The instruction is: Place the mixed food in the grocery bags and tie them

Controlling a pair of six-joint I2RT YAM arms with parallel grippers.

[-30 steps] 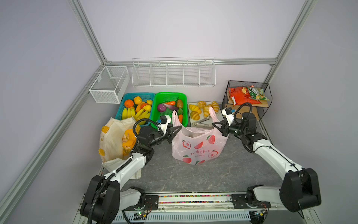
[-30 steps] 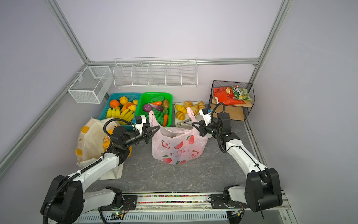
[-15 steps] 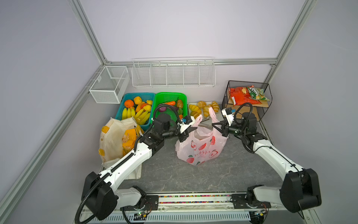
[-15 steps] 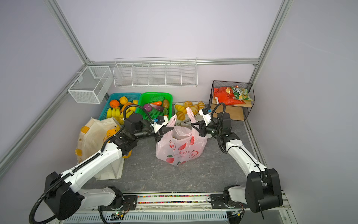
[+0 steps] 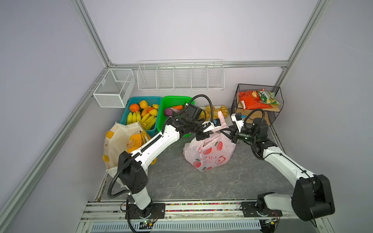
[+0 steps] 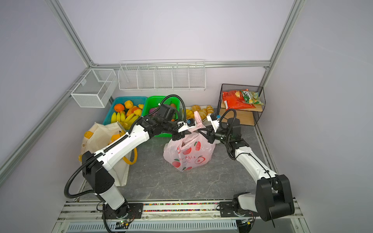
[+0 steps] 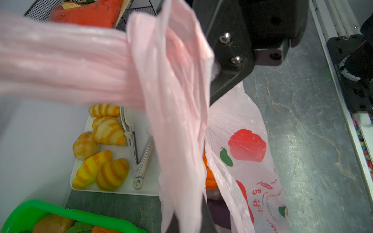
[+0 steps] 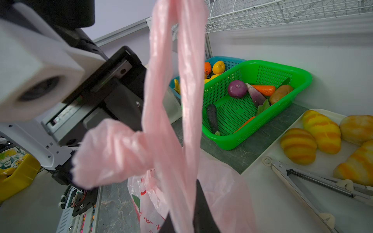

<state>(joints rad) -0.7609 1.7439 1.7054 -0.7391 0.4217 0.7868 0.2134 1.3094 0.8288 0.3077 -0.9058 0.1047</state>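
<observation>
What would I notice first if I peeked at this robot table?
You'd likely spot the pink bag with red apple prints in the middle of the table, and the left gripper and right gripper meeting just above it, each pinching a handle. Next come the bright bananas and oranges in the blue basket at the back left, and the orange snack packets in the black wire rack at the back right.
</observation>
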